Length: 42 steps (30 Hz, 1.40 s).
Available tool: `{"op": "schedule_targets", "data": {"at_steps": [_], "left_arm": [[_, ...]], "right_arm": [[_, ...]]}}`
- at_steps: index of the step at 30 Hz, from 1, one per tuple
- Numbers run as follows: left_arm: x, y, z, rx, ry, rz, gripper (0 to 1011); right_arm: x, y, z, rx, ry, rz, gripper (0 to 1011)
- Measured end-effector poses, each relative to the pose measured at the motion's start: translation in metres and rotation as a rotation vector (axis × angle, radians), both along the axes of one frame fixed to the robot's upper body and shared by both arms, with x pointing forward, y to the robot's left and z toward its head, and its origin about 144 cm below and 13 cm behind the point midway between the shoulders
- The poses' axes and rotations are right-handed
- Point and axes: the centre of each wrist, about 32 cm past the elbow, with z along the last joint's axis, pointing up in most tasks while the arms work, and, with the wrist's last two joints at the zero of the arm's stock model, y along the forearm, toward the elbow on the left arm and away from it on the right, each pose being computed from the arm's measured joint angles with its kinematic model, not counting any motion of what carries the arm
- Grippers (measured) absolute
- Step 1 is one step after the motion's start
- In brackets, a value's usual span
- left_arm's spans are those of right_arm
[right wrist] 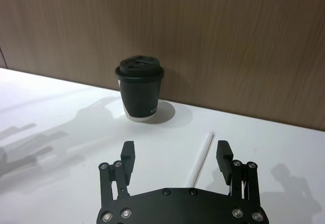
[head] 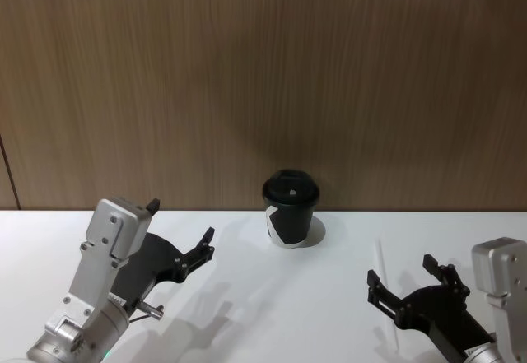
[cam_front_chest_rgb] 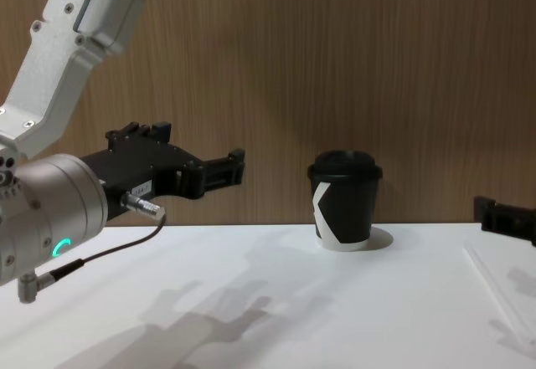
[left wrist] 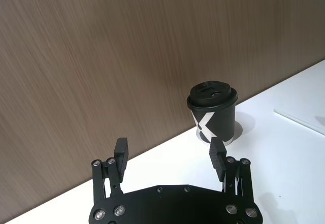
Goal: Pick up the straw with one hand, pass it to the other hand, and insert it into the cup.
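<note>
The black cup [head: 291, 209] with its domed lid stands upright at the back of the white table [head: 272, 314], close to the wall. The white straw [head: 380, 256] lies flat on the table to the cup's right. My right gripper [head: 401, 271] hovers open just above the straw's near part. In the right wrist view the straw [right wrist: 205, 153] runs forward between the open fingers of the right gripper [right wrist: 175, 155], toward the wall. My left gripper [head: 179, 227] hangs open at the left, above the table, pointing at the cup [left wrist: 213, 113].
A brown wood-grain wall [head: 263, 75] closes off the back, right behind the cup. White table surface stretches between the two arms and in front of the cup.
</note>
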Motion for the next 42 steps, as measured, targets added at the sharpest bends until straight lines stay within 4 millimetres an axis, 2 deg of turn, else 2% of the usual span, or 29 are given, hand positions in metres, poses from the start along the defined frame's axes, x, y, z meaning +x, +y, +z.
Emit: {"op": "schedule_targets", "data": {"at_steps": [24,42], "left_arm": [[0.0,0.0,0.0,0.0,0.0,0.0,1003],[0.0,0.0,0.0,0.0,0.0,0.0,1003]], "right_arm": [[-0.003,-0.004,-0.011,-0.024,0.161,-0.003,1003],[0.0,-0.003,-0.016,-0.024,0.215,-0.016,1004]]}}
